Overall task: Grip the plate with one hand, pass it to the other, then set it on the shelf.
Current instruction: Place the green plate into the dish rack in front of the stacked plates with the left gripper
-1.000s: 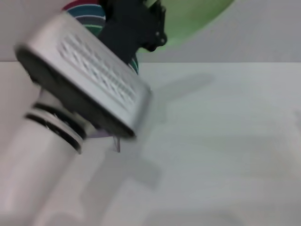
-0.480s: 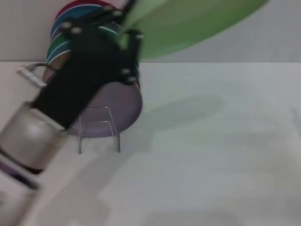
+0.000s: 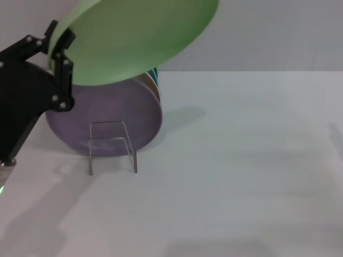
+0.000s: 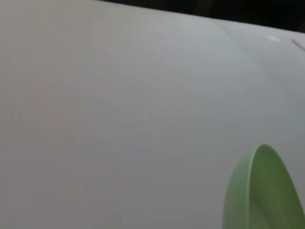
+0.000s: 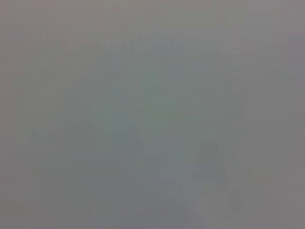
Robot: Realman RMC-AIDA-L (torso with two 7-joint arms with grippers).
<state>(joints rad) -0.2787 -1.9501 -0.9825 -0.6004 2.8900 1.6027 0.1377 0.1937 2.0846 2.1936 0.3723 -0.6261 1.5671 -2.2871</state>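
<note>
**Left gripper holds the plate aloft**

I see my left gripper point(image 3: 59, 45) clamped on the rim of the pale green plate point(image 3: 139, 37), held tilted in the air above the lilac plate point(image 3: 107, 120) and the wire shelf point(image 3: 111, 145). Its top edge is cut off. My right wrist view shows only grey; the right gripper is out of sight.

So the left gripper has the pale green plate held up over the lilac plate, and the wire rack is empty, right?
Not quite. The head view shows the lilac plate standing in the wire rack. The left gripper does hold the pale green plate above it.
</note>
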